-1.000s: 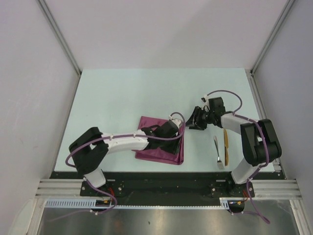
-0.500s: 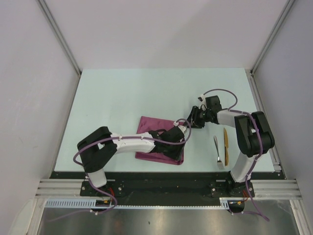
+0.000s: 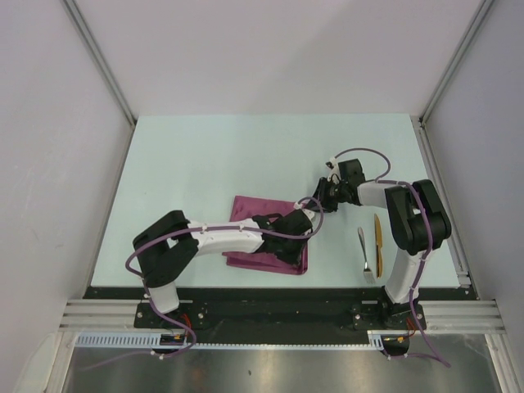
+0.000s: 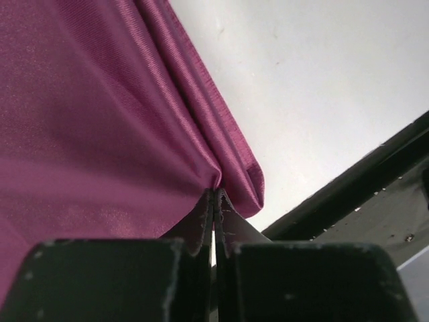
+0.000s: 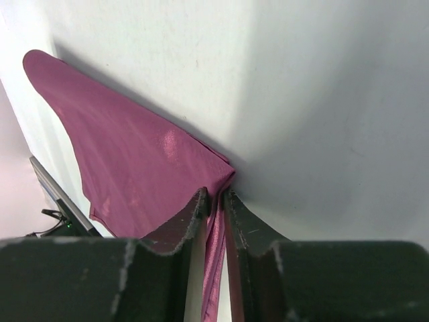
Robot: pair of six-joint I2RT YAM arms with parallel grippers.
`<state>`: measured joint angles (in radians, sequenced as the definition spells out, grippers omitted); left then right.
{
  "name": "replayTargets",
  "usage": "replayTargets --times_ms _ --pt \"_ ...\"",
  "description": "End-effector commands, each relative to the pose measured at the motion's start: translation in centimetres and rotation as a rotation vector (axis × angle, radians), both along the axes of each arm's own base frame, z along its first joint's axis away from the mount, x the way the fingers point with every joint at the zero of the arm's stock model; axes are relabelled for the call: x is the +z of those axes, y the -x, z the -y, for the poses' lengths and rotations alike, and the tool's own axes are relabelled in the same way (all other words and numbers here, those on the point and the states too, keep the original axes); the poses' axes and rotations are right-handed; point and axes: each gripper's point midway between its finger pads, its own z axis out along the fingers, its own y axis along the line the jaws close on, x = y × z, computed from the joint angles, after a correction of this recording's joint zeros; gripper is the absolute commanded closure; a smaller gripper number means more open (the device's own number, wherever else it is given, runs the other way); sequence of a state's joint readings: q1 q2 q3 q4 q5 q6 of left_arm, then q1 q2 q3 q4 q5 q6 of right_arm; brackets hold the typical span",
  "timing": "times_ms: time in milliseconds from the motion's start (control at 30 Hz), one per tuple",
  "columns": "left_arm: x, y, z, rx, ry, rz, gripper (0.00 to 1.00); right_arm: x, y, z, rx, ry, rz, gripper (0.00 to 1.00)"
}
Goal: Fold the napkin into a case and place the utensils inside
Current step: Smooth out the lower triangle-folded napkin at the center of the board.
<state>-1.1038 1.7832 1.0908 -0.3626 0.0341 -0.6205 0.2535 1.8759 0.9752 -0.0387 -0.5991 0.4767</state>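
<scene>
pinches the napkin [image 4: 100, 134] with the left gripper [image 4: 214, 201], clamped tight on a gathered fold at the cloth's edge. shows, from that wrist, plum-magenta cloth fanning up and to the left of the tips, a doubled hem running off above and to the right of them, and bare bench [image 4: 322, 80] just past the hem. nips the same napkin with the right gripper [image 5: 216, 198] as well, closed down on a thin corner of cloth caught between its tips, with the rest spread away to the upper left of them. puts both grippers just beside each other at the napkin's right edge in the overhead view. finds the silver fork [image 3: 364, 254] and the golden-yellow piece [image 3: 378, 239] flat on the bench, side by side, apart from the cloth, to the right of the right gripper and nearer the arm bases.
</scene>
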Motion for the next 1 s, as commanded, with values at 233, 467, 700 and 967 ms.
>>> replayTargets --times_ms 233,467,700,967 --pt "2.3 0.9 3.8 -0.072 0.111 -0.062 1.0 0.1 -1.2 0.1 -0.005 0.009 0.03 0.81" --pt "1.1 1.5 4.9 -0.108 0.109 -0.118 1.0 0.8 -1.6 0.1 -0.005 0.001 0.039 0.81" --pt "3.8 0.8 4.3 -0.106 0.138 -0.039 0.6 0.8 -1.5 0.3 0.007 0.009 0.043 0.77" --pt "9.7 -3.0 -0.1 -0.014 0.185 0.091 0.28 1.8 -1.3 2.8 -0.034 0.161 0.043 0.5"
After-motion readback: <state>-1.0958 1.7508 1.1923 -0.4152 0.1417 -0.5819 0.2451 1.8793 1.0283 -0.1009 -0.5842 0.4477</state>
